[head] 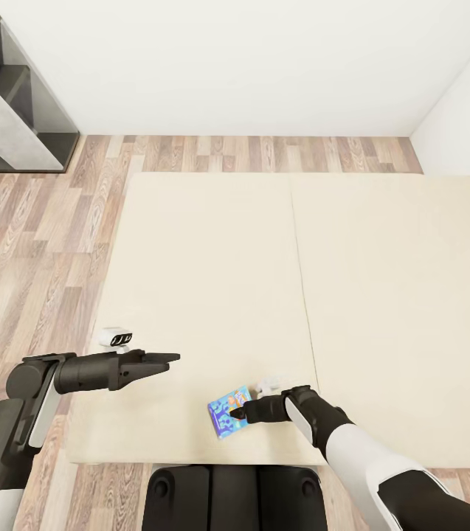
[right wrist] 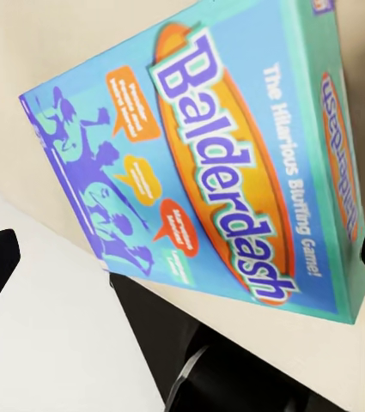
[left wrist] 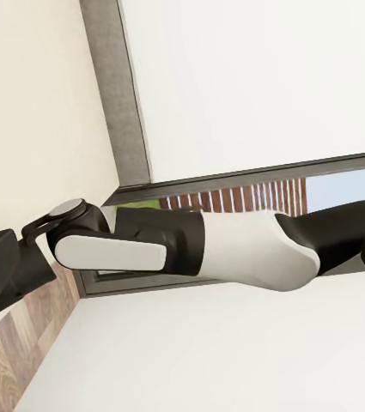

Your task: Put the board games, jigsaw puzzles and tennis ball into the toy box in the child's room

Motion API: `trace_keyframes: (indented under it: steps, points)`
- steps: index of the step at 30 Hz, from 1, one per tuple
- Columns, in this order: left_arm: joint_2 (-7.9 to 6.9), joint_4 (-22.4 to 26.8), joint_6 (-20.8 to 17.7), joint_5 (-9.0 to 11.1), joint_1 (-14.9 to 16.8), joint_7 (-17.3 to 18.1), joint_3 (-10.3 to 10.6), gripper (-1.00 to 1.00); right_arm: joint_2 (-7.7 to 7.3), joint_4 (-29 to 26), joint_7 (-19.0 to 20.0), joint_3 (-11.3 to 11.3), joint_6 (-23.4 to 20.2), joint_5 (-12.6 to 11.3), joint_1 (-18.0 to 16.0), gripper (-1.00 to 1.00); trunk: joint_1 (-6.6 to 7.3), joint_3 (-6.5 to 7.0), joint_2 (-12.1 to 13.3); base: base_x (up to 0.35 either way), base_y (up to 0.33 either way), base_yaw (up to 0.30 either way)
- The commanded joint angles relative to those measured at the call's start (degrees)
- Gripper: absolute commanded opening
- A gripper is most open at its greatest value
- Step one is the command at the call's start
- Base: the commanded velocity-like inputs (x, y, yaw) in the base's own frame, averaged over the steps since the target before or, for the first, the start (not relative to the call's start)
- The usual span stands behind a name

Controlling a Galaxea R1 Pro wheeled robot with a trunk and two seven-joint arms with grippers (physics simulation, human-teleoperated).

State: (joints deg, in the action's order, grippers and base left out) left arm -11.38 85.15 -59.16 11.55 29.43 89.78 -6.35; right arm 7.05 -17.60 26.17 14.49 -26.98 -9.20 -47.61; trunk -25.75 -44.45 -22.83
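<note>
Step in hand: picking a board game (head: pixel 229 411) off the bed (head: pixel 382 295) — it lies at the near edge, about 6 o'clock in the head view. Right gripper (head: pixel 239 413) is right at the box, arm reaching in from 4 o'clock; wrist view shows fingertips spread wide either side of it. Next, I'd judge: close, lift. Left gripper (head: pixel 167 359) hovers empty, pointing toward 3 o'clock — jaw gap unclear.

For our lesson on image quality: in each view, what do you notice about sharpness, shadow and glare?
Head view: even, soft light, no glare on the bed, faint shadow under the left tool. Right wrist view: the board game sits close, its lettering readable but slightly soft. Left wrist view: slightly soft edges, white arm covers with gentle shading.
</note>
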Motion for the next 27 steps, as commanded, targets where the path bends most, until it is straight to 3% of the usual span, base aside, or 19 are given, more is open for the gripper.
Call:
trace_keyframes:
  steps: [1,27]
  points:
    - [-0.01,0.02,-0.61,-0.01,0.02,0.22,0.01,1.0,-0.06,-0.07,-0.12,0.37,-0.26,-0.56,-0.02,1.0,-0.03,-0.06,-0.09,0.0,0.0,0.0]
    - [0.04,0.02,-0.6,-0.02,0.02,0.22,0.03,1.0,-0.03,-0.16,-0.86,0.45,-0.11,-0.37,-0.02,1.0,-0.03,-0.06,-0.09,0.0,0.0,0.0]
